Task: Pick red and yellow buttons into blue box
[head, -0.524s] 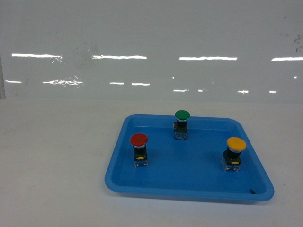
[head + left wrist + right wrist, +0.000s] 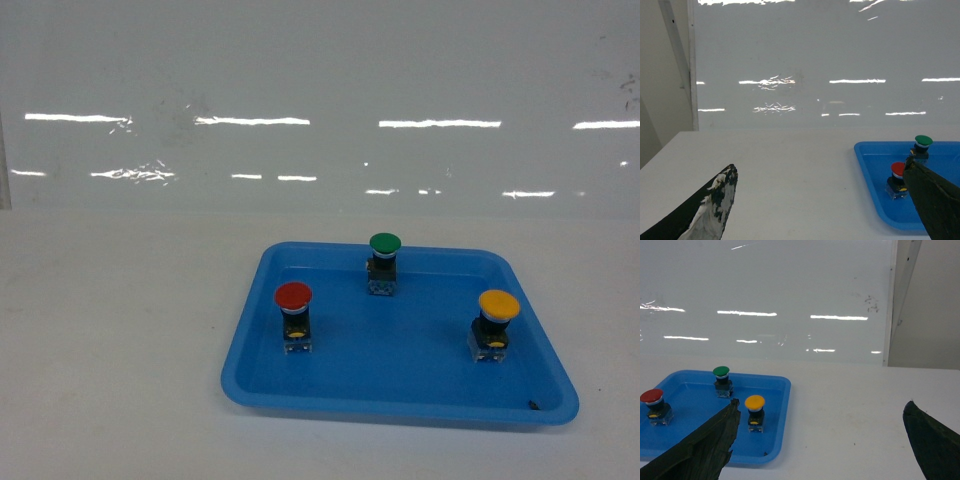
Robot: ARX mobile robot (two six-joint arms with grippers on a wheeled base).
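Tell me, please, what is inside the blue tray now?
Inside the blue tray stand three buttons: red button, green button and yellow button. A tiny dark speck lies near its front right corner. Nothing looks hidden.

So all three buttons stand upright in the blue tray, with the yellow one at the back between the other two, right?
Not quite. The one at the back is the green button, as the head view shows. The yellow button stands nearer, on the right, and the red button on the left. All three do stand upright in the blue tray.
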